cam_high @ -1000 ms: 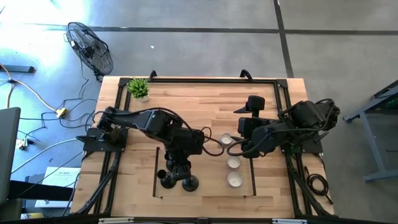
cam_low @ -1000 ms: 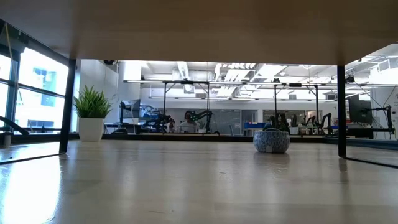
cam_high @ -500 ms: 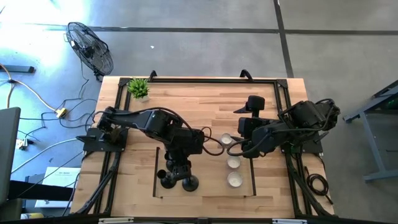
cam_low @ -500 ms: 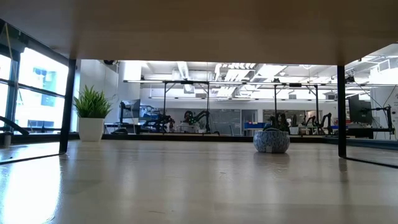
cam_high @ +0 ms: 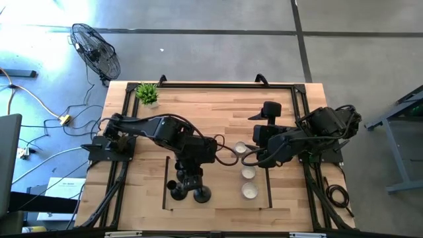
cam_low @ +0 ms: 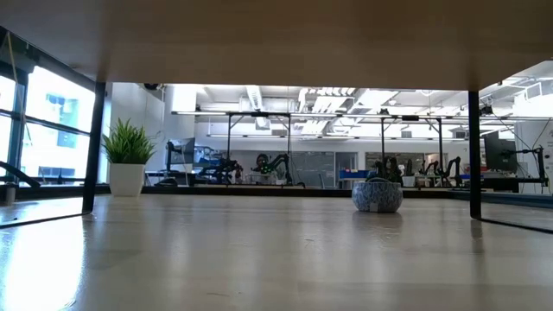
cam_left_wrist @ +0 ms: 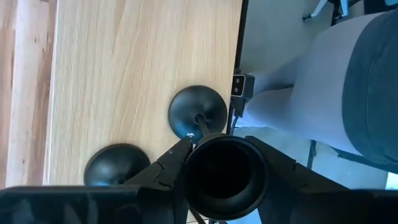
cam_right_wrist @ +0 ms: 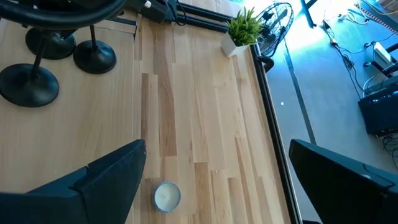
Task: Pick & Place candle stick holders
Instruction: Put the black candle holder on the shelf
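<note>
Left hand (cam_high: 189, 180) low over the near-left part of the desk (cam_high: 218, 112), among the candle stick holders (cam_high: 190, 192); since a second ago its fingers have drawn partly together, arm otherwise unmoved. In the left wrist view the dark cup top (cam_left_wrist: 225, 177) of one holder sits right between the fingers (cam_left_wrist: 175, 163); I judge a grasp is just being taken, though a firm hold cannot be confirmed. Count: three black holders, clustered near the desk's front edge, bases (cam_right_wrist: 94, 57) standing flat on the wood. Three small white tealights (cam_high: 249, 190) in a row right of centre. One green potted plant (cam_high: 147, 93) at the far-left corner. Right hand (cam_high: 262, 157) hovers beside the tealights, fingers spread wide, holding nothing
</note>
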Available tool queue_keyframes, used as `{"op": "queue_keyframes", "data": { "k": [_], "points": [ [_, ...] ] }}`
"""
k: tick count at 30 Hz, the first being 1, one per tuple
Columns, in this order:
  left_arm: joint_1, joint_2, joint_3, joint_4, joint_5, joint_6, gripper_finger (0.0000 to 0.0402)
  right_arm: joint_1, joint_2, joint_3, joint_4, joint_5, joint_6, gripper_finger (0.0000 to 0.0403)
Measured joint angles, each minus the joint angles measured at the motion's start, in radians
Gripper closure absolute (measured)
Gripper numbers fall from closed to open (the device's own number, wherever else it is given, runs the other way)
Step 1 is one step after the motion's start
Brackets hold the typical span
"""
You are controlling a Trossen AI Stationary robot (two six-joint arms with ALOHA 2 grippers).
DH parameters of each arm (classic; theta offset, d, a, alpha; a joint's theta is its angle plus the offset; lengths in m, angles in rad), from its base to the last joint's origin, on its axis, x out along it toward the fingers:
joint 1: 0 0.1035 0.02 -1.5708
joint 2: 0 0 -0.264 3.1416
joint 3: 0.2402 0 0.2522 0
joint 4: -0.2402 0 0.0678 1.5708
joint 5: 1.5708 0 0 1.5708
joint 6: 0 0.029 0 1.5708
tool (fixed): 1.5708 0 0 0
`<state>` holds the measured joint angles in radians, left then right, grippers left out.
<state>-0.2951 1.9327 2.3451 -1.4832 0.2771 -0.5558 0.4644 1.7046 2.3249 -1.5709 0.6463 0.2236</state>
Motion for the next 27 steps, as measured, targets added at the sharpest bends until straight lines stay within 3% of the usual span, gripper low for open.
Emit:
{"op": "queue_keyframes", "data": {
  "k": [18,27],
  "points": [
    [-0.001,0.0,0.0,-0.006,-0.055,0.025,0.0277,0.0,0.0,0.0,0.0,0.0,0.0,0.0013],
    [-0.001,-0.012,0.01,-0.036,-0.15,0.029,0.0277,0.0,0.0,0.0,0.0,0.0,-0.005,0.0013]
  ]
}}
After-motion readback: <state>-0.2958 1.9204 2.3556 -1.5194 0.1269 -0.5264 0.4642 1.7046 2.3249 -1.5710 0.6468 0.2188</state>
